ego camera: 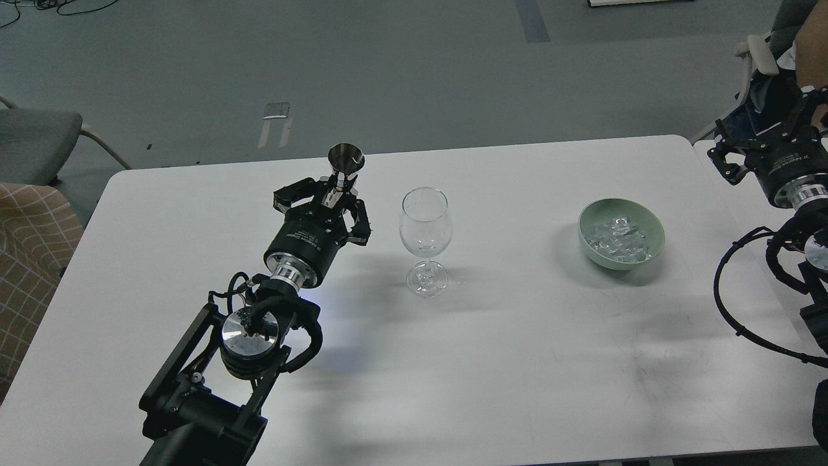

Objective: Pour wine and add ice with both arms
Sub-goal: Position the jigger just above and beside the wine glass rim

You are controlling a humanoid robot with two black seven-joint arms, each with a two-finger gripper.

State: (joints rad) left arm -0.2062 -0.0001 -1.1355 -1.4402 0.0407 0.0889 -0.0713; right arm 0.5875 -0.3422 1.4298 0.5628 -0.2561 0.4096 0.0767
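Observation:
A clear empty wine glass (425, 226) stands upright mid-table. My left gripper (336, 188) is shut on the stem of a small metal cone-shaped cup (345, 159) and holds it upright, just left of the glass and apart from it. A pale green bowl (650, 223) at the right holds a heap of clear ice (618, 239). My right gripper (779, 133) hovers at the table's far right edge, beyond the bowl. Its fingers are dark against a dark background. No wine bottle is in view.
The white table (517, 362) ends at the back near the metal cup. Chairs stand at the left (32, 139) and at the back right (760, 55). My right arm's black cables (731, 304) loop over the table's right edge.

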